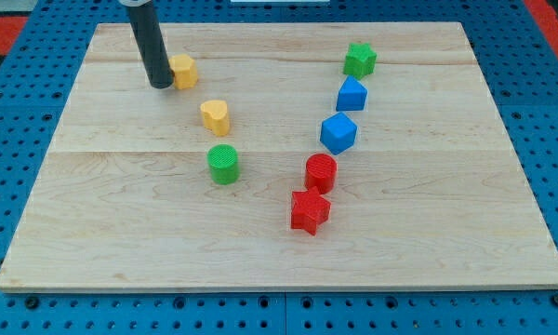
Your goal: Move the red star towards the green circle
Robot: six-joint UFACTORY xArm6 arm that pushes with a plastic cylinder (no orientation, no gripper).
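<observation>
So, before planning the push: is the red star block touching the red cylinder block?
Cannot tell. In the camera view the red star block sits directly below the red cylinder block; their outlines meet with no visible gap, but overlap could hide one.

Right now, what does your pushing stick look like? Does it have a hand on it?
No hand at all. My arm ends in a straight, round rod, dark grey to black and a little shiny, with no markings or cables showing. My tip is plain and blunt. The rod's upper part runs out of the view's top, so the rest of my arm is unseen.
</observation>
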